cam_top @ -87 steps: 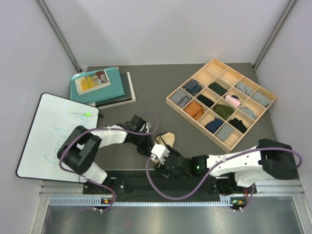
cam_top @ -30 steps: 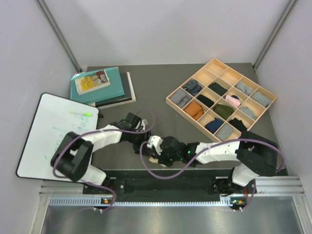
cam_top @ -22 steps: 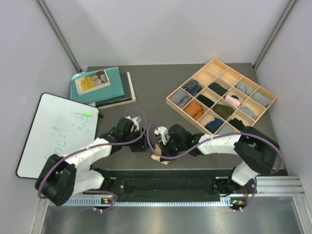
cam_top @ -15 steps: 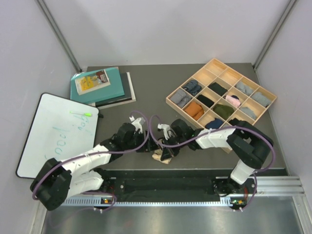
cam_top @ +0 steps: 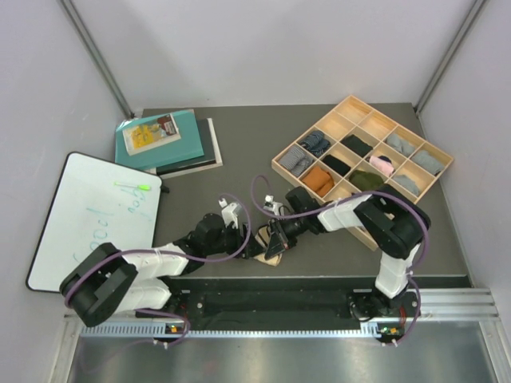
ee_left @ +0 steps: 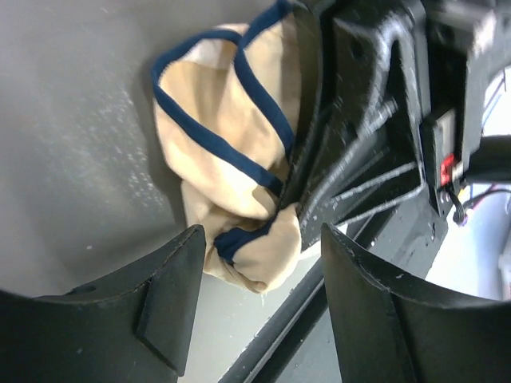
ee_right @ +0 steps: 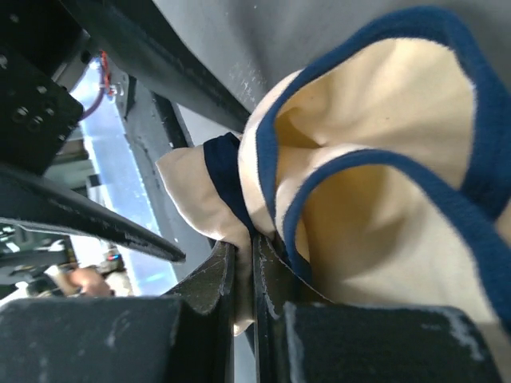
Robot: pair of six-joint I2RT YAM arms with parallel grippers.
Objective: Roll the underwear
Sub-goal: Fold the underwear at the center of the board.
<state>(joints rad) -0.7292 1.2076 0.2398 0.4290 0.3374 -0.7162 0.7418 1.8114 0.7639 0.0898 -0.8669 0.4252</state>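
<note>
1. Underwear (cam_top: 273, 257), the beige pair with navy edging, lies bunched at the near edge of the table (cam_top: 247, 144) in the top view, between the two grippers. The left gripper (cam_top: 255, 245) reaches in from the left, and the right gripper (cam_top: 276, 238) comes from behind and to the right. Both are low at the cloth. A tray (cam_top: 349, 101) of small cloths sits at the far right, books (cam_top: 160, 137) at the far left, and a whiteboard (cam_top: 84, 215) at the near left.
2. Left wrist view: its fingers (ee_left: 169, 294) stand apart and hold nothing. The underwear lies just beyond them on the table, its lower end at the edge. The right gripper's black body is against the cloth's right side and pinches a fold.
3. Right wrist view: its fingers (ee_right: 209, 281) are closed tight on a fold of the underwear, with navy edging right beside the pinch. The rest of the cloth billows to the right.
</note>
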